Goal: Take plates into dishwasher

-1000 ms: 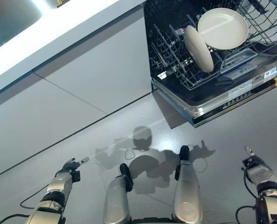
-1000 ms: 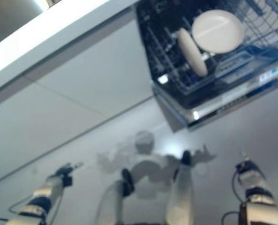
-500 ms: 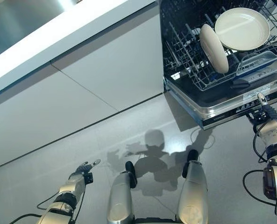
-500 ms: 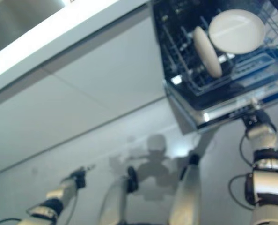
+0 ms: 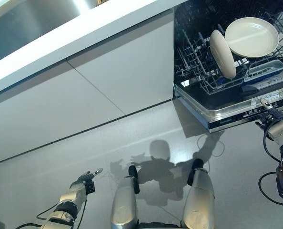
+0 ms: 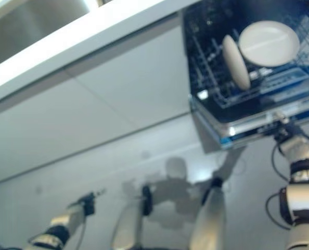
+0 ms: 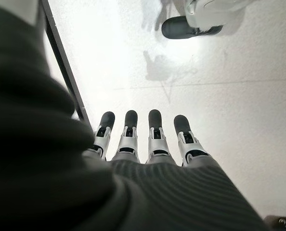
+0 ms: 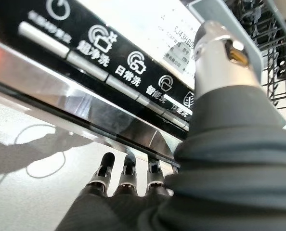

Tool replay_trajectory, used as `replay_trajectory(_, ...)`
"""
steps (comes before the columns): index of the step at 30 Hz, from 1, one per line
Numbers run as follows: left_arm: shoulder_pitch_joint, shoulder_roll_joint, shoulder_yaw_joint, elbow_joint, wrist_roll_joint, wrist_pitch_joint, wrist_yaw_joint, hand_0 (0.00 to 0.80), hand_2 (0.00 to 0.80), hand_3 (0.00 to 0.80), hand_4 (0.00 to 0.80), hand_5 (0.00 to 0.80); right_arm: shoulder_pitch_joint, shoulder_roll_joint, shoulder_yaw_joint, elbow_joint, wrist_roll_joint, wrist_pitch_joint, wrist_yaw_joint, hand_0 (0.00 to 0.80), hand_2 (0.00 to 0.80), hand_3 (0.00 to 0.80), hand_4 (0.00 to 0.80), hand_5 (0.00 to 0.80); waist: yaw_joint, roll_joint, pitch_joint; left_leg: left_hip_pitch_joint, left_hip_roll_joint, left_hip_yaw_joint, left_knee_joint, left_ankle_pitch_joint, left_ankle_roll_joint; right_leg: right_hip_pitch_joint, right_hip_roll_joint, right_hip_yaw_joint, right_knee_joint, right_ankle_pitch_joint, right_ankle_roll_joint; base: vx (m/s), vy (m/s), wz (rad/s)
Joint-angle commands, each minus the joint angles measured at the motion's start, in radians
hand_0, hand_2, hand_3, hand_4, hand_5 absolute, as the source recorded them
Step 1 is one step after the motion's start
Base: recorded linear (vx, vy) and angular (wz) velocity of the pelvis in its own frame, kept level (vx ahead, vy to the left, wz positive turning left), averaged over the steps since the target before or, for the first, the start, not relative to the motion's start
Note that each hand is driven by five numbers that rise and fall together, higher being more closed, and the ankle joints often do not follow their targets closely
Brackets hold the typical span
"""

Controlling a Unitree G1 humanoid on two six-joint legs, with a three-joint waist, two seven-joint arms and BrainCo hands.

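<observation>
Two plates racked already, above and behind door. Right hand at door's front edge — fingers straight, under the lip. Left hand far off — open, empty.

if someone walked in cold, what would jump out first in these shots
The open dishwasher at upper right, its rack holding two cream plates, one flat, one on edge. Next, the right hand at the edge of the dishwasher's lowered door, while the left hand hangs open over bare floor.

Door panel: button labels (seemingly Chinese).
</observation>
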Motion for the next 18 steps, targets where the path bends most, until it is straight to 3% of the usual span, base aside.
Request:
replay_trajectory(1,-0.002,0.119,-0.052,-0.050,0.022,0.004,-0.004,0.000,0.000,0.000,0.000,0.000,-0.407,0.097,0.020,-0.212,0.101,-0.173,0.228,0.000,0.000,0.000,0.000,0.000,0.104,-0.073,-0.060,-0.034,-0.033,0.028,0.083,0.034,0.041,0.093,0.017,-0.010,0.067,-0.101,-0.055,0.054,-0.051,0.01)
replay_trajectory(10,0.024,0.152,-0.051,-0.049,0.060,-0.001,-0.055,0.000,0.000,0.000,0.000,0.000,-0.408,0.080,0.024,-0.240,0.097,-0.230,0.260,0.000,0.000,0.000,0.000,0.000,0.115,-0.098,-0.089,0.009,-0.018,0.020,0.100,0.011,0.038,0.178,0.024,-0.021,0.022,-0.093,-0.056,0.062,-0.015,0.02)
replay_trajectory(18,0.033,0.177,-0.041,-0.033,0.079,-0.007,-0.083,0.000,0.000,0.000,0.000,0.000,-0.398,0.055,0.021,-0.227,0.102,-0.215,0.262,0.000,0.000,0.000,0.000,0.000,0.120,-0.125,-0.108,0.041,-0.006,0.019,0.109,-0.012,0.035,0.238,0.027,-0.024,-0.020,-0.080,-0.050,0.035,0.003,0.03)
